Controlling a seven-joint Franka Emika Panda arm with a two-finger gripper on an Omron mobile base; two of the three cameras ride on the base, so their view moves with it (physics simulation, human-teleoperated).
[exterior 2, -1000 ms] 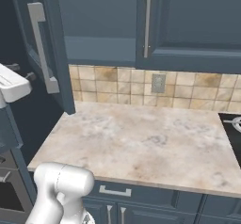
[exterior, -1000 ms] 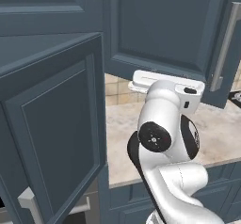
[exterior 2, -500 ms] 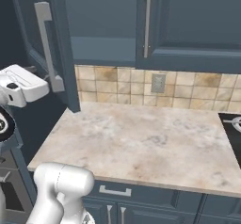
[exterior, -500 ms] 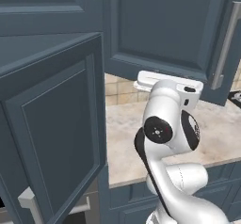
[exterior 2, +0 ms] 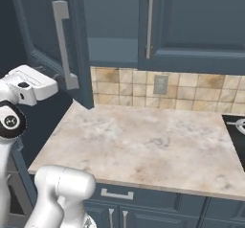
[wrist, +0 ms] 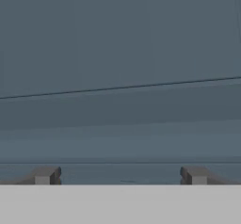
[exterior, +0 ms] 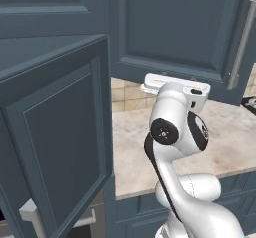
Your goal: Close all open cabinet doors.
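An open slate-blue cabinet door (exterior 2: 43, 21) with a silver bar handle (exterior 2: 62, 45) swings out over the counter's left end. In the left base view the same door (exterior: 175, 27) faces me. My white hand (exterior: 175, 84) (exterior 2: 28, 83) sits against its lower edge. My gripper (wrist: 120, 176) is open, fingertips (wrist: 44, 175) wide apart with nothing between them, close to the door's flat face (wrist: 117, 53). A second open door (exterior: 60, 142) juts out in the left foreground. To the right, another door (exterior 2: 191, 16) is shut.
A marble counter (exterior 2: 143, 141) runs under the upper cabinets, with a tiled backsplash and an outlet (exterior 2: 160, 83) behind it. A black cooktop (exterior 2: 237, 126) lies at the right edge. Drawers (exterior 2: 115, 193) sit below the counter front.
My hand has moved further along with the open upper door, and that door has swung toward its cabinet. The foreground door has not moved.
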